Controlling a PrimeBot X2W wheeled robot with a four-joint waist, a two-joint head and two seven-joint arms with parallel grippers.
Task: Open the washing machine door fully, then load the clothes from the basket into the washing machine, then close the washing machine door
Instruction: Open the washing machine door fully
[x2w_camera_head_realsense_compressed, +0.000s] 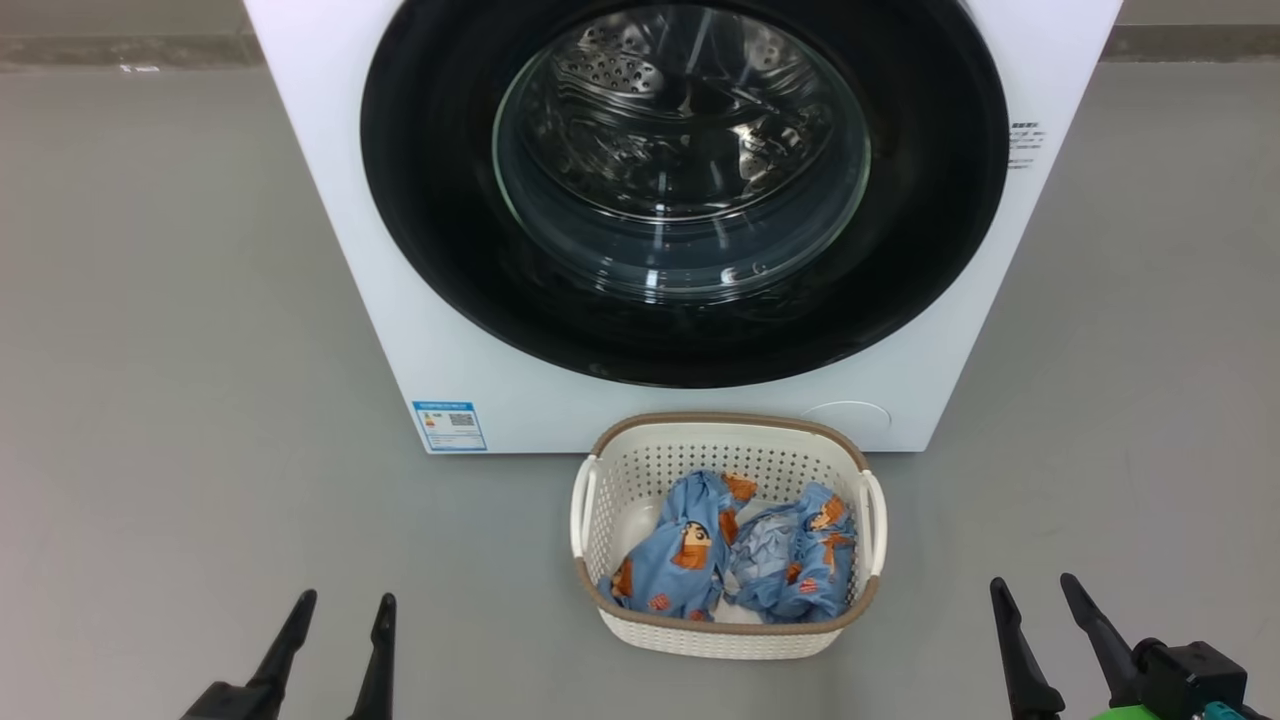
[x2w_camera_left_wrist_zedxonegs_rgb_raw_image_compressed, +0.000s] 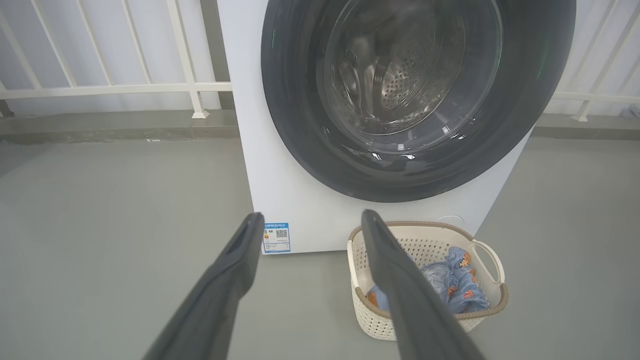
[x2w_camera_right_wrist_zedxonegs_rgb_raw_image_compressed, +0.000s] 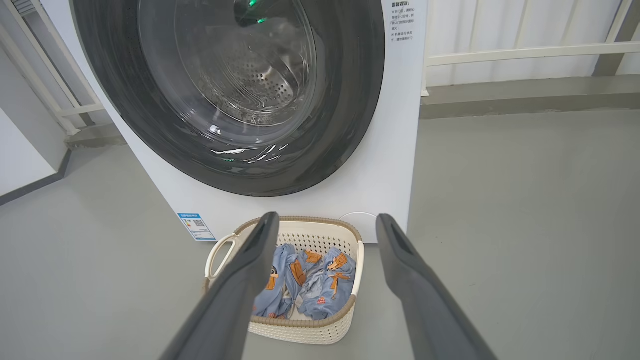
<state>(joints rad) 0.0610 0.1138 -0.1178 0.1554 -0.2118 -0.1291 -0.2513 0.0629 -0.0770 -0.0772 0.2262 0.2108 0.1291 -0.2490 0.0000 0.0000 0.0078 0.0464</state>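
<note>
The washer (x2w_camera_head_realsense_compressed: 330, 200) stands on the grey floor (x2w_camera_head_realsense_compressed: 150, 400), its front facing the robot. The door (x2w_camera_head_realsense_compressed: 440, 250) is shut, its black rim flat against the white front, and the steel drum (x2w_camera_head_realsense_compressed: 680, 150) shows through the glass. A blue label (x2w_camera_head_realsense_compressed: 449, 426) sits at the front's lower left corner.

The basket (x2w_camera_head_realsense_compressed: 725, 640) stands on the floor just in front of the washer's bottom edge, below the door and apart from it. The clothes (x2w_camera_head_realsense_compressed: 680, 560), two crumpled blue pieces, lie side by side inside the basket, touching each other.

The left gripper (x2w_camera_head_realsense_compressed: 348, 595) hangs high over the floor to the basket's left, fingers apart and empty. The right gripper (x2w_camera_head_realsense_compressed: 1031, 579) hangs to the basket's right, fingers likewise apart and empty. Both are well apart from the basket and the door. A white railing (x2w_camera_left_wrist_zedxonegs_rgb_raw_image_compressed: 125, 89) runs behind the washer.
</note>
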